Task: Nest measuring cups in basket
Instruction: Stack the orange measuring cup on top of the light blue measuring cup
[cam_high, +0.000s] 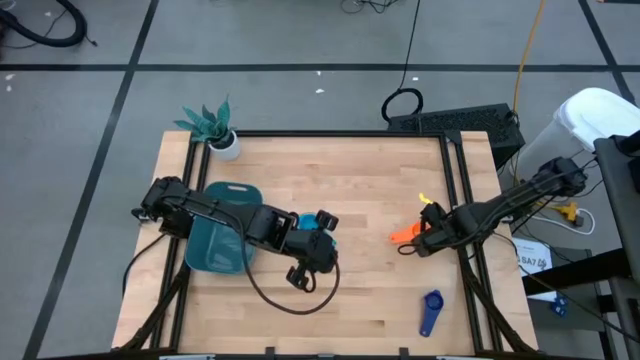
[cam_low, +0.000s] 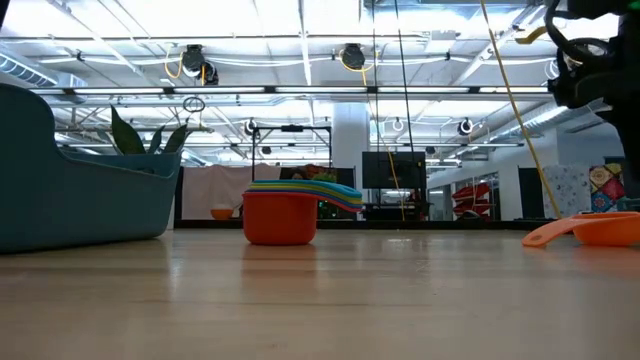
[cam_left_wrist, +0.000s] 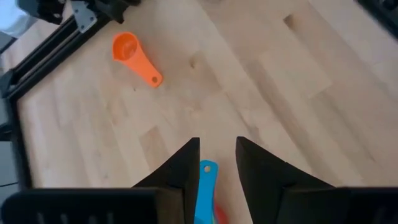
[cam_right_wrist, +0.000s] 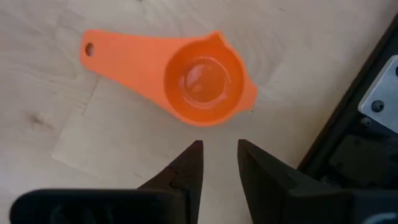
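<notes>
A nested stack of measuring cups (cam_low: 282, 215), red at the bottom with coloured handles fanning out at its rim, stands on its base mid-table. My left gripper (cam_left_wrist: 217, 152) hovers open above it. The stack's light blue handle (cam_left_wrist: 206, 186) shows below the gap between the fingers, which do not touch it. An orange cup (cam_right_wrist: 202, 84) lies bowl-up on the table's right side (cam_high: 403, 235). My right gripper (cam_right_wrist: 219, 152) points down just beside it, open and raised off the table (cam_low: 585, 70). A dark blue cup (cam_high: 430, 312) lies near the front right. The teal basket (cam_high: 215, 250) stands at the left.
A small white pot with a teal plant (cam_high: 215, 130) stands at the far left corner. Black frame rails (cam_high: 455, 200) run along the table's sides, close to the right gripper. Bare wood (cam_high: 350, 180) lies between the stack and the orange cup.
</notes>
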